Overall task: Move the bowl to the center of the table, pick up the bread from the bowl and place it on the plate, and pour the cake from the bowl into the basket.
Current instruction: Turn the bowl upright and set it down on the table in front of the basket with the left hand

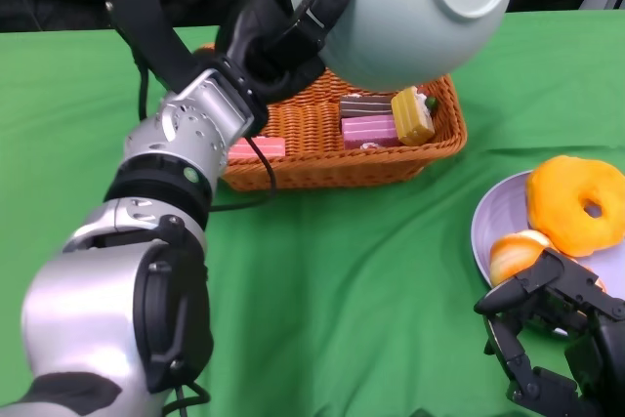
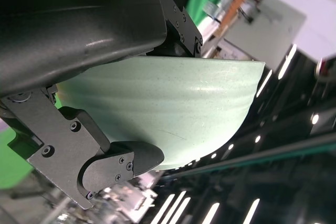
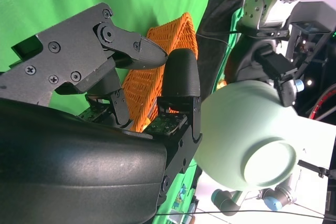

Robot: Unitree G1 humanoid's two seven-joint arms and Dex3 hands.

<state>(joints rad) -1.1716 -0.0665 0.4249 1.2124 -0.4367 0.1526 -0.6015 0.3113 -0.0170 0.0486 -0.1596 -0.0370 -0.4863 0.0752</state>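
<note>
Head view: my left hand (image 1: 293, 31) grips the pale green ceramic bowl (image 1: 410, 7), tipped over the orange wicker basket (image 1: 322, 139). Right wrist view: my right hand (image 3: 152, 93) hangs closed and empty. Left wrist view: fingers (image 2: 126, 163) clasp the bowl wall

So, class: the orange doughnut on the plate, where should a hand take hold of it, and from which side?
Grip the doughnut across its ring, outer edge to centre hole, coming from above. It lies flat on the plate with the hole facing up, and the bread roll crowds its near-left side, so the far or right part of the ring looks freest.
</note>
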